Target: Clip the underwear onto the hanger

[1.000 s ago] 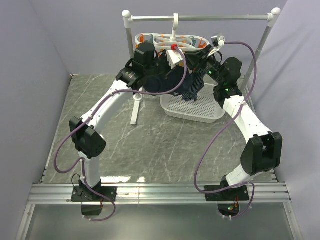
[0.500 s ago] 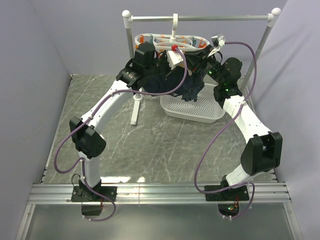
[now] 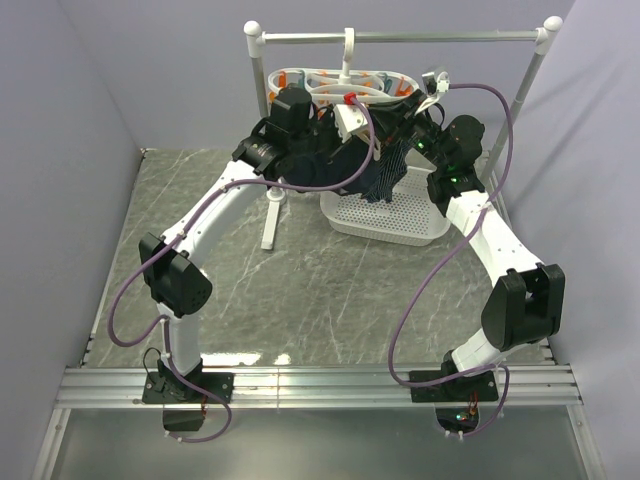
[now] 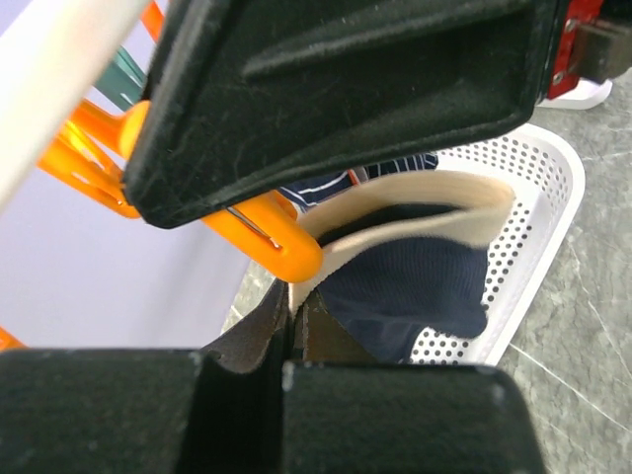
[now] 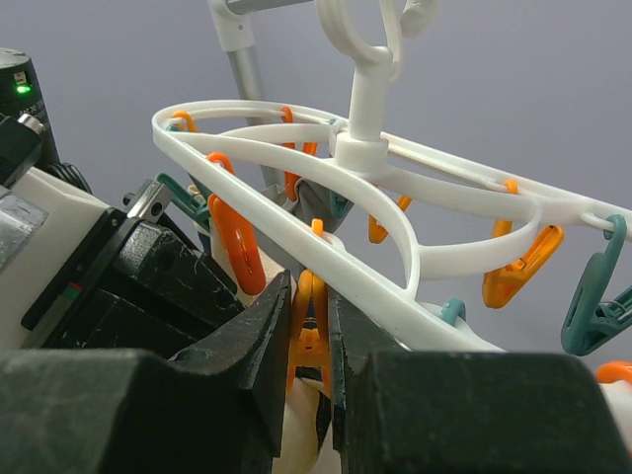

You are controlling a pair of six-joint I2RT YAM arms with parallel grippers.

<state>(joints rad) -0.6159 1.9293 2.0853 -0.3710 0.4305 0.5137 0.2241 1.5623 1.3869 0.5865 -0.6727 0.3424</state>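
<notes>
Left gripper (image 4: 288, 331) was up at the hanger, jaws pressed together on the underwear (image 4: 420, 281), pinching the end of the beige waistband (image 4: 395, 202) with no gap showing in the left wrist view. The navy body hung slack below the band, above the white perforated basket (image 4: 538, 188), not lying in it. An orange clothespin (image 4: 281, 242) sat touching the top edge of the waistband just above the pinch. Can't tell from that view if the pin's tips had bitten the fabric. A bit of navy pinstriped cloth (image 4: 336, 183) showed behind the band. The hanger (image 5: 360, 148) hung by its hook from the grey rail stand (image 3: 400, 37) at the back of the marble table (image 3: 300, 290), with orange and teal pins (image 5: 592, 296) dangling round the white loops. Right gripper (image 5: 308, 318) came in from the right, under the ring, and was clamped on an orange pin, one finger on each side of it. The overhead view showed both wrists bunched close together below the hanger, and the pinstriped cloth draped down over the basket's back edge.
</notes>
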